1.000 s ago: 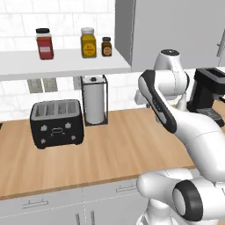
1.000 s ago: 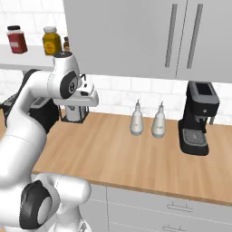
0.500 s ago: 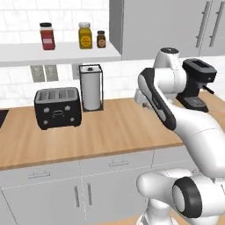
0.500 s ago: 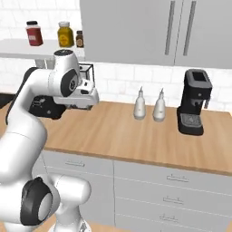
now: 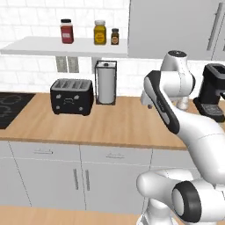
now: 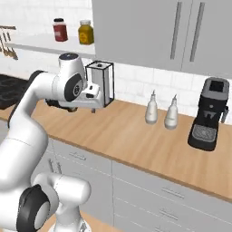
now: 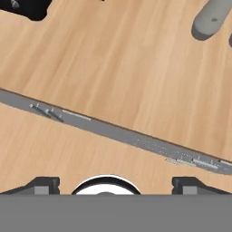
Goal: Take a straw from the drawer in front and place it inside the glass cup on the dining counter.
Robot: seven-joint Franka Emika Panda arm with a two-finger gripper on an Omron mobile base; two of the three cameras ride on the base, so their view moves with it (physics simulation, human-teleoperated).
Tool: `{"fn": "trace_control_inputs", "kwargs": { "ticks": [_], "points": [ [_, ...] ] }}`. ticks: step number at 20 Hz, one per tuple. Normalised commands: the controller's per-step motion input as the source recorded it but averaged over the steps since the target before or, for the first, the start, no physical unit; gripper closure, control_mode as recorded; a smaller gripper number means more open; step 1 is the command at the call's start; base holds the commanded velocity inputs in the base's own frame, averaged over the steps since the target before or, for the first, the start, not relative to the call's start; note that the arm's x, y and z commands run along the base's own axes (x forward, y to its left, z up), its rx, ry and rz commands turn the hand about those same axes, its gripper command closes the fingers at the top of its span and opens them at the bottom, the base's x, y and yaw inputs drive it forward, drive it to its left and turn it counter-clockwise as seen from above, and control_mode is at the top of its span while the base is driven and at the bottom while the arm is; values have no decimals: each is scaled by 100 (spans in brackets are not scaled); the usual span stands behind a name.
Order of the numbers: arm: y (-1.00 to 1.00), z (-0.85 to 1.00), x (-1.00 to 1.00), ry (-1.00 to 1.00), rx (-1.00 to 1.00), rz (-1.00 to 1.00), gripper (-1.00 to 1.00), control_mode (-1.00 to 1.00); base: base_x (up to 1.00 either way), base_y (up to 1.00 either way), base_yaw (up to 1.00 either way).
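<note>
Straw: I cannot tell where it lies; probably inside a shut drawer. Left base view: the camera has backed off, so two drawer fronts (image 5: 44, 151) now show under the table (image 5: 110, 127); one toaster (image 5: 71, 96), three jars (image 5: 100, 32). Right base view: two dispensers (image 6: 152, 108), one coffee machine (image 6: 208, 113). Hand view: the claw (image 7: 116, 185) has sprung wide, empty, so fetching has not begun.

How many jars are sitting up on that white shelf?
3, in a row on the white shelf: a red jar at the left, a yellow jar in the middle, a small dark jar at the right.
</note>
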Motion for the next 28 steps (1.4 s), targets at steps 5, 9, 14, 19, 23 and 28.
{"fn": "trace_control_inputs", "kwargs": {
  "ticks": [5,9,14,19,23,28],
  "points": [
    [0,0,0,0,0,0,-100,100,1,-69,63],
    [0,0,0,0,0,0,-100,100,0,-68,62],
    [0,0,0,0,0,0,-100,100,0,-70,49],
    [0,0,0,0,0,0,-100,100,0,-64,29],
    [0,0,0,0,0,0,-100,100,0,-52,20],
    [0,0,0,0,0,0,-100,100,0,-48,18]
  ]
}}
